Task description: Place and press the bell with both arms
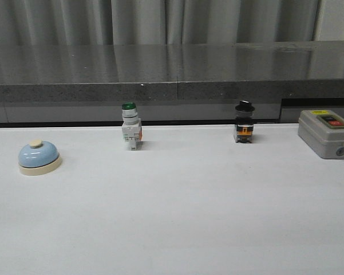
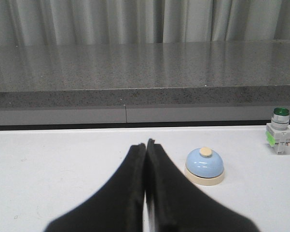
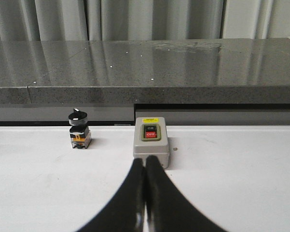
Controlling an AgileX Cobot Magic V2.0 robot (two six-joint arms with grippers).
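Observation:
The bell point(image 1: 39, 157), a light-blue dome on a cream base with a cream button, stands on the white table at the left. It also shows in the left wrist view point(image 2: 204, 166), just beside and beyond my left gripper point(image 2: 145, 144). That gripper is black, shut and empty, apart from the bell. My right gripper point(image 3: 145, 161) is black, shut and empty, with its tips in front of the grey box point(image 3: 151, 146). Neither arm shows in the front view.
A green-capped white push-button switch point(image 1: 130, 126) stands mid-left at the back, also in the left wrist view point(image 2: 279, 137). A black-knobbed selector switch point(image 1: 244, 122) stands mid-right, also in the right wrist view point(image 3: 79, 128). The grey box point(image 1: 326, 133) sits far right. A dark stone ledge point(image 1: 172, 86) runs behind.

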